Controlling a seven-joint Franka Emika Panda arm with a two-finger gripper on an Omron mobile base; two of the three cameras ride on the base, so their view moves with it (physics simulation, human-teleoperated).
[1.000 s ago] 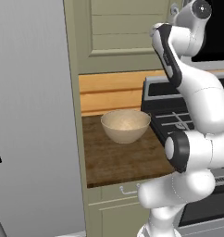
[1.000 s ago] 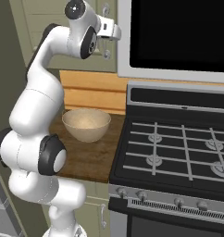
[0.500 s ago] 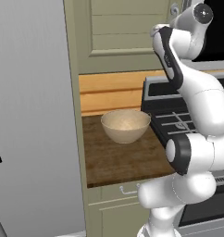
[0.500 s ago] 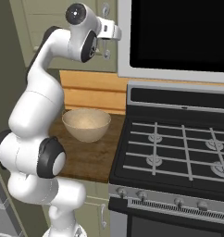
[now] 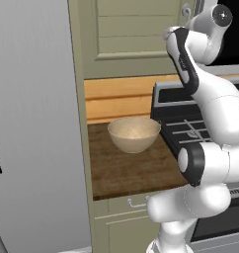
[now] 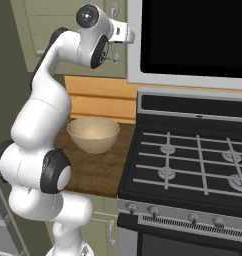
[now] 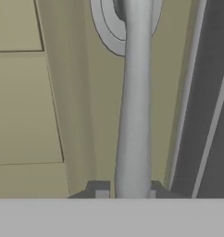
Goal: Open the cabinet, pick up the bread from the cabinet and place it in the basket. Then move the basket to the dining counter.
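Cabinet (image 5: pixel 136 39) door closed, so bread presumably inside, unseen. Basket (image 5: pixel 134 134) sits on narrow wood worktop (image 5: pixel 121 168) beside stove (image 6: pixel 193 160), ready for loading. Gripper (image 7: pixel 127 192) clamped on handle (image 7: pixel 134 106), 2 fingers flanking the bar, positioned to pull.

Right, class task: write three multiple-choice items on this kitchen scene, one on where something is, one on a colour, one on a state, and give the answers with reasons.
1. Where does the basket stand?
A. on the wooden worktop beside the stove
B. on a stove burner
C. inside the cabinet

2. What colour is the cabinet door?
A. white
B. olive-beige
C. black

3. How does the gripper stand?
A. wide open, clear of everything
B. shut on the basket rim
C. shut on the cabinet's handle

Answers: 1 A, the basket stands on the wood left of the stove; 2 B, the panelled door is olive-beige; 3 C, the fingertips flank the silver bar closely.
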